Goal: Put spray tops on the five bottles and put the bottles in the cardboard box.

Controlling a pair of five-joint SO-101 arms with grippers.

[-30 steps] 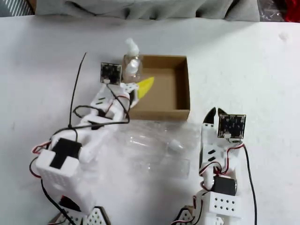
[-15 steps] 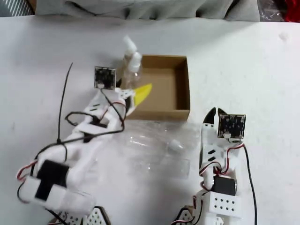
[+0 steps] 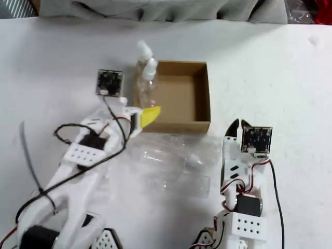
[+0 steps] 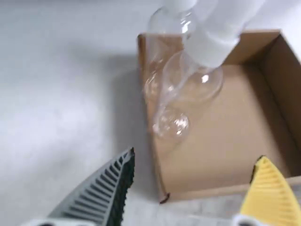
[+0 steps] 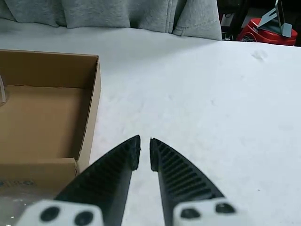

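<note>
Item one, cardboard box [image 3: 179,101]: open-topped, sits mid-counter [image 3: 290,78], toward the far side. Item two, two clear capped bottles [image 4: 188,84]: both carry white spray tops [image 4: 211,40] and stand tilted at the box's far-left corner, against its left wall and touching each other. I cannot tell whether both bases rest inside. Item three, loose bottles [image 3: 171,179]: clear ones lying flat on the counter just near of the box, between the two arms, with a white spray top [image 3: 193,161] among them. I cannot count them. Item four, left pincer [image 4: 196,156]: jaws spread wide apart, holding nothing, hovering over the box's near-left corner, close to the capped bottles but apart from them. Item five, right pincer [image 5: 145,139]: jaws drawn together with a slit between the tips, empty, just right of the box's near-right corner.
</note>
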